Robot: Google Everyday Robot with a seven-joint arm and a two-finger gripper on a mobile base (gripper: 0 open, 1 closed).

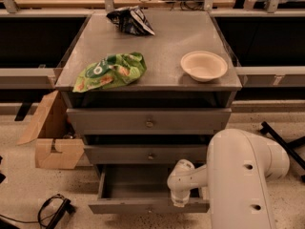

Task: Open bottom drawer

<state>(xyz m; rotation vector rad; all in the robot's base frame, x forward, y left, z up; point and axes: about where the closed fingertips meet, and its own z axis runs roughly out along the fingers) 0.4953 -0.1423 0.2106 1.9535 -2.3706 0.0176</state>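
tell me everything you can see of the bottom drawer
The bottom drawer is the lowest of three in the grey cabinet, under the middle drawer. It is pulled out and sits level just above the speckled floor, with its plain grey inside showing. Its front is a slim grey panel, seemingly painted metal, with a small round knob at centre. The robot's pincer reaches down at the drawer's right front, by the front panel. Whether it touches the drawer cannot be told.

My thick white arm (240,180) fills the lower right of my view. Its rounded wrist (185,173) reaches out leftward from it, and the claw (179,199) hangs below that, pointing down, low near centre.
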